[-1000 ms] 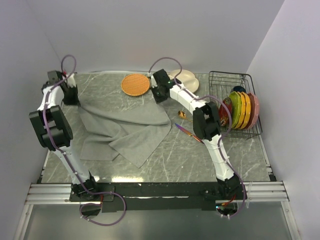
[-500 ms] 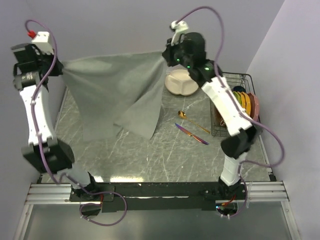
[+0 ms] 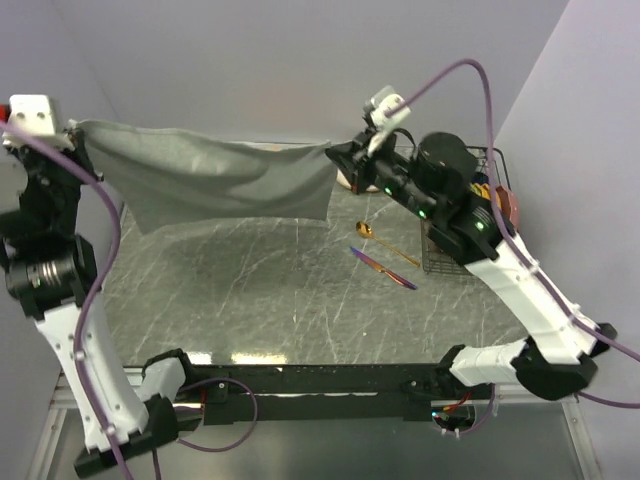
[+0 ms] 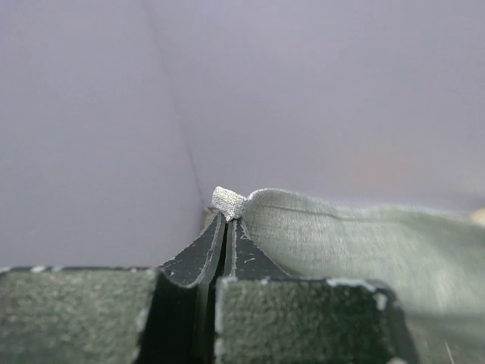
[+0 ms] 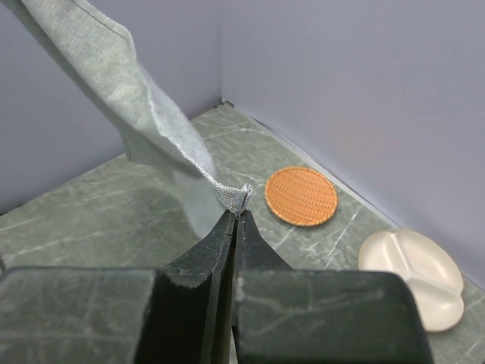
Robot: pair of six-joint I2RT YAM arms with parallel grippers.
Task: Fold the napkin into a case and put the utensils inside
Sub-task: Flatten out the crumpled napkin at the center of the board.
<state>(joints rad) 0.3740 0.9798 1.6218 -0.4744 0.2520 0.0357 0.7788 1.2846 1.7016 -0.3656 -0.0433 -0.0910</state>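
1. The napkin (image 3: pixel 220 180), slack a moment ago, now hangs stretched over the far tabletop (image 3: pixel 300 300).
2. Your left fingers (image 4: pixel 195 258) and right fingers (image 5: pixel 203 254) each pinch one corner.
3. You can lay it flat to fold; spoon (image 3: pixel 385 243) and knife (image 3: pixel 385 270) wait at right.

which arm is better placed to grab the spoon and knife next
Right, likely: the spoon and knife lie on its side; right fingers and left fingers each pinch a napkin corner, left far off.

The napkin (image 3: pixel 210 180) aloft over the table (image 3: pixel 300 300); at right on the table, spoon (image 3: pixel 390 247) just behind knife (image 3: pixel 383 268).
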